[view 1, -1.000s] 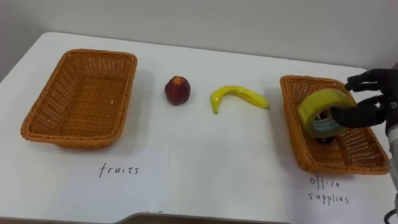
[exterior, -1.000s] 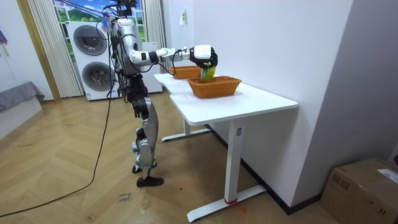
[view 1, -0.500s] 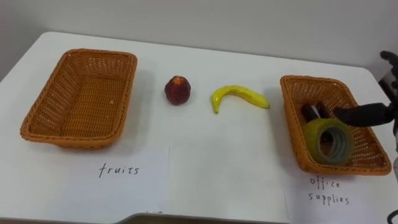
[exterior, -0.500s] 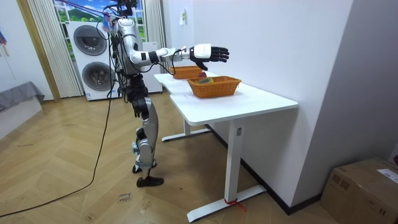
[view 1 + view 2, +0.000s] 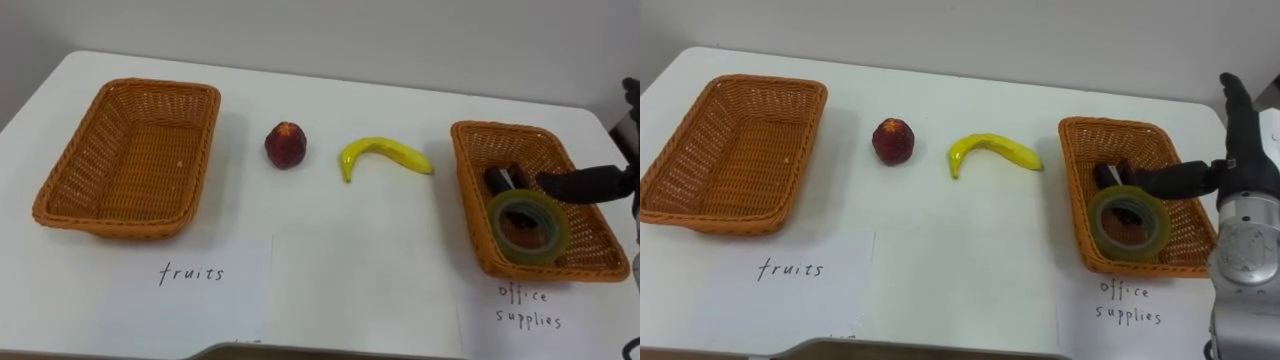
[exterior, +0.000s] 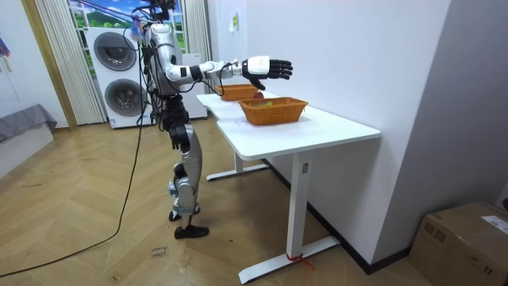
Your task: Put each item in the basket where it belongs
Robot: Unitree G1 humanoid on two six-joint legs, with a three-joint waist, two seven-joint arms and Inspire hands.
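A yellow-green tape roll (image 5: 528, 226) lies in the right wicker basket (image 5: 500, 127), next to a small dark object (image 5: 500, 180). My right hand (image 5: 1238, 160) hovers open just to the right of this basket, fingers straight and thumb (image 5: 1175, 178) reaching over the tape, holding nothing. In the room view the right hand (image 6: 266, 68) is stretched out above the table. A red apple (image 5: 286, 144) and a yellow banana (image 5: 385, 154) rest on the white table between the baskets. The left wicker basket (image 5: 160, 86) has nothing in it.
A paper label (image 5: 190, 272) lies in front of the left basket and another (image 5: 525, 305) in front of the right one. The white table's (image 5: 330, 250) front edge is close below them. In the room view the robot stands at the table's long side.
My right hand has let go of the tape roll and opened; the roll dropped into the right basket and settled flat. The hand drew back to the right.
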